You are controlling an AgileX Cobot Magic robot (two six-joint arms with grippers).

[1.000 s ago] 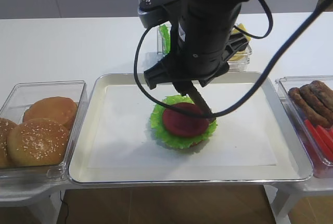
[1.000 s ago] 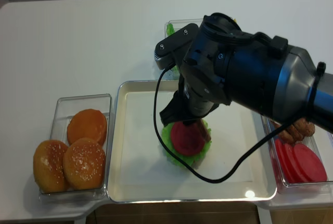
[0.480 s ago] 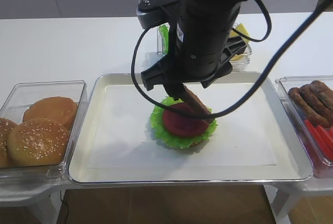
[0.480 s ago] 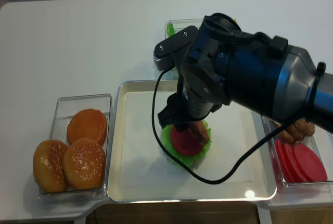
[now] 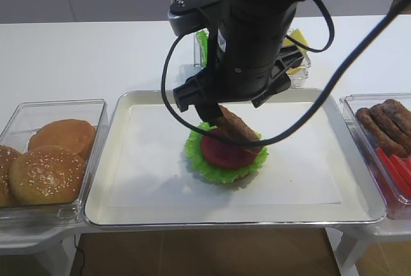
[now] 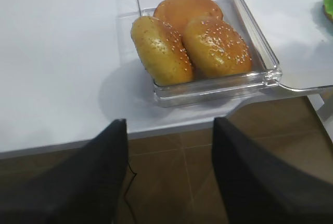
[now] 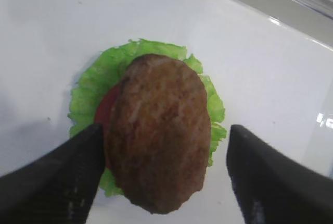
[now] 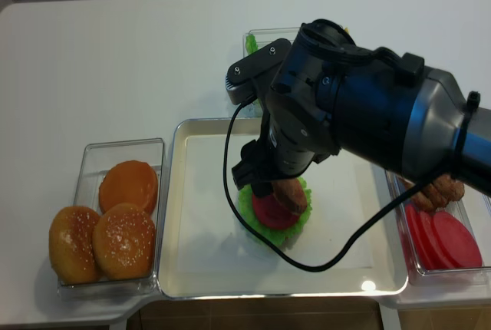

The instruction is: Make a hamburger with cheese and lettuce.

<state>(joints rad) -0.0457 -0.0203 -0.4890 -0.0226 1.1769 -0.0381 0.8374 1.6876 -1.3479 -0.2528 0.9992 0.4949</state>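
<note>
Bare white liner of the shallow metal tray (image 5: 154, 160) lay free left & right of the green-leafed burger stack (image 5: 226, 154); big black right arm (image 5: 253, 38) blocked access from above. Clear bun bin (image 5: 58, 112) flanked left.

No readable text, labels, brands, numbers or signs anywhere in these views.

The surfaces where print might sit are all plain: the black robot arm housing (image 5: 257, 25) over the middle of the scene carries only bare screw heads (no logo legible), the shallow metal tray (image 5: 115, 160) with its white paper liner is unmarked, the clear plastic tub on the left (image 5: 96, 135) holding sesame buns has no sticker, and the clear tub at the right edge (image 5: 350, 106) and the small clear containers at the far side (image 5: 298, 74) show none either. The white tabletop (image 5: 83, 58) is blank.
</note>
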